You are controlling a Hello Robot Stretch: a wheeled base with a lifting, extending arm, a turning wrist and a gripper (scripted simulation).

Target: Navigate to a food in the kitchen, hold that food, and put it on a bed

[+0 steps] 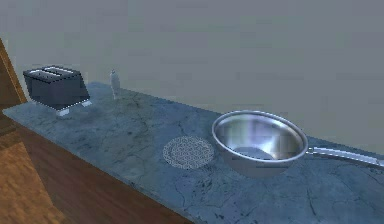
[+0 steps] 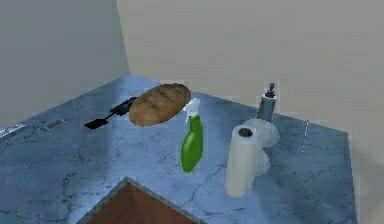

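Arm side view puts the task's food in plain sight: a brown loaf of bread (image 2: 160, 103) lies toward the back corner of the blue-grey stone desk (image 2: 60, 170), close to the wall. A dark utensil (image 2: 108, 116) lies just beside its left end, and a green spray bottle (image 2: 191, 145) stands near its right end, with a white paper towel roll (image 2: 240, 160) and a grey dispenser (image 2: 267, 102) farther to the right.

In the forward view the same desk runs on with a black toaster (image 1: 57, 86) at the far end and a steel pan (image 1: 260, 137) nearer.

By my reading, the first leg is done: the robot has reached the kitchen and stands alongside the food. The loaf looks to be resting on the desk, so I judge the pickup not yet made. How the gripper stands I cannot tell. Left to do: take hold of the loaf, lift it clear of the bottle and utensil, find a bed, and set it down.
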